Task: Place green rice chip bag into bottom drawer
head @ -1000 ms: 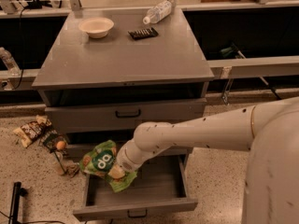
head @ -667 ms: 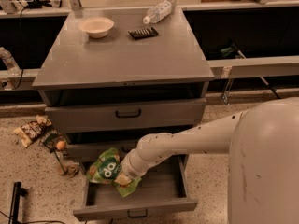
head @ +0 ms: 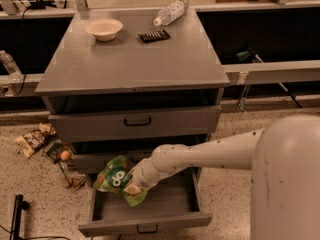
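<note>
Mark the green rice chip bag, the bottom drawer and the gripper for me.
green rice chip bag (head: 115, 179): camera view, on its dark round logo.
bottom drawer (head: 175, 222): camera view, on its front panel.
gripper (head: 133, 185): camera view, at the arm's tip against the bag, over the open drawer.

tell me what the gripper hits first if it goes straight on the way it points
The gripper, holding the green rice chip bag, points down and left over the open bottom drawer. Straight on, it would likely meet the drawer's left wall or floor; depth is unclear.
</note>
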Controlling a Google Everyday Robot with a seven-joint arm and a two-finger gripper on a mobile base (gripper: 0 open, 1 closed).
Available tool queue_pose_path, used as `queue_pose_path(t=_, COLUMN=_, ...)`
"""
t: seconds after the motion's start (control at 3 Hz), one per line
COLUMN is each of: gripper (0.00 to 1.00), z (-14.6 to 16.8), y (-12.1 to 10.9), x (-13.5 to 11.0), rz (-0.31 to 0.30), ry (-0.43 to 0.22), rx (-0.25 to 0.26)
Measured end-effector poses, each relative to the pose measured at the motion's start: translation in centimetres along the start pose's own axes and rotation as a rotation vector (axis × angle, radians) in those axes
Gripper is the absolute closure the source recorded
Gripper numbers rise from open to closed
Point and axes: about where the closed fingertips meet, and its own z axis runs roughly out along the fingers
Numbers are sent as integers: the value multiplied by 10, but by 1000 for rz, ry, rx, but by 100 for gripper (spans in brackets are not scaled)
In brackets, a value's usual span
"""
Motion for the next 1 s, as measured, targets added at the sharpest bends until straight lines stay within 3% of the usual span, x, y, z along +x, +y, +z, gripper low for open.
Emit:
queue_pose_path(t=0.33, gripper=100, z=16, y=-53, x=41, rz=-58, ry=-68, rx=48)
queue_pose_path(t=0.67, gripper=100, z=52, y=-75, x=94, rz=-98, ry=-61, rx=-9)
queue_pose_path(t=1.0, gripper=100, z=94, y=-77, x=149, rz=-99, ry=-26, rx=-84)
